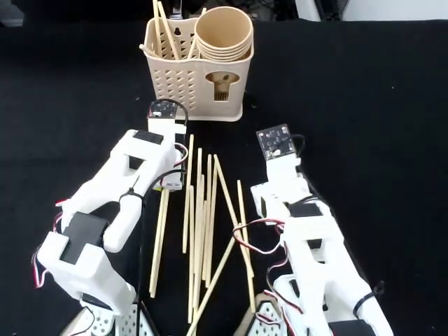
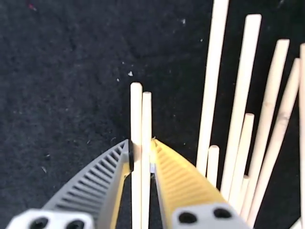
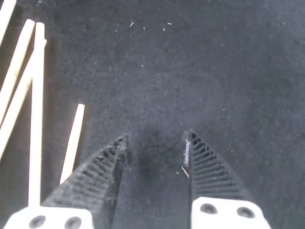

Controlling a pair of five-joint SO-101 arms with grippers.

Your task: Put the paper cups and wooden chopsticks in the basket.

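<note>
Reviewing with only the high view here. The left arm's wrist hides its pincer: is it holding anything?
Observer: Yes, the left pincer is closed on two chopsticks held side by side.
Operator: And the right one?
Observer: The right pincer is open with nothing between its jaws.
Operator: What's under it?
Observer: Bare black cloth; the nearest chopstick lies off to one side.

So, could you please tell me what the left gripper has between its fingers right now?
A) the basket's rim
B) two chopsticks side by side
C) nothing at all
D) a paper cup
B: in the left wrist view the left gripper is closed on two chopsticks that sit side by side between its fingers.
</note>
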